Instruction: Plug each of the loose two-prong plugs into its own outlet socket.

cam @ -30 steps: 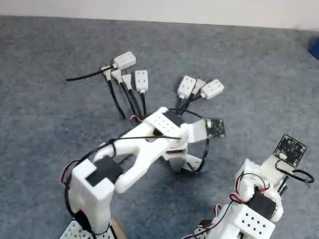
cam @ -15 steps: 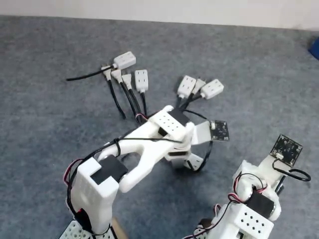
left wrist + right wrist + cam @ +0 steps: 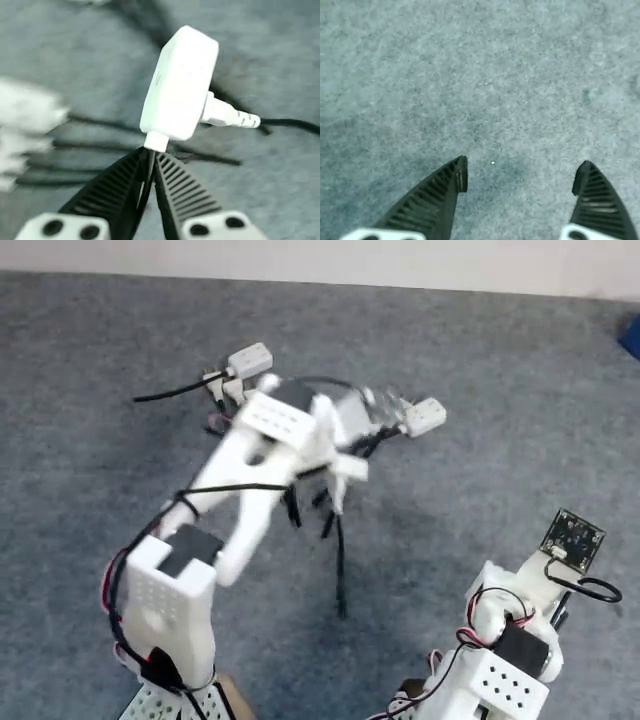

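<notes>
Left end effector [image 3: 150,154] clamps smooth white rounded socket block [image 3: 180,85]; right end effector [image 3: 522,169] spread over nubby grey carpet [image 3: 470,75].

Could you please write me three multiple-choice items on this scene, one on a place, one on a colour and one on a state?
1. What lies under the right gripper? A a plug; B bare carpet; C a socket.
2. What colour is the cord of the held block? A white; B red; C black.
3. How is the left gripper? A shut on the block; B wide open; C shut on nothing.

Key: 1 B, its wrist view has grey carpet between jaws that stand apart. 2 C, a black cord leaves the white block. 3 A, both jaws pinch the block's end.
</notes>
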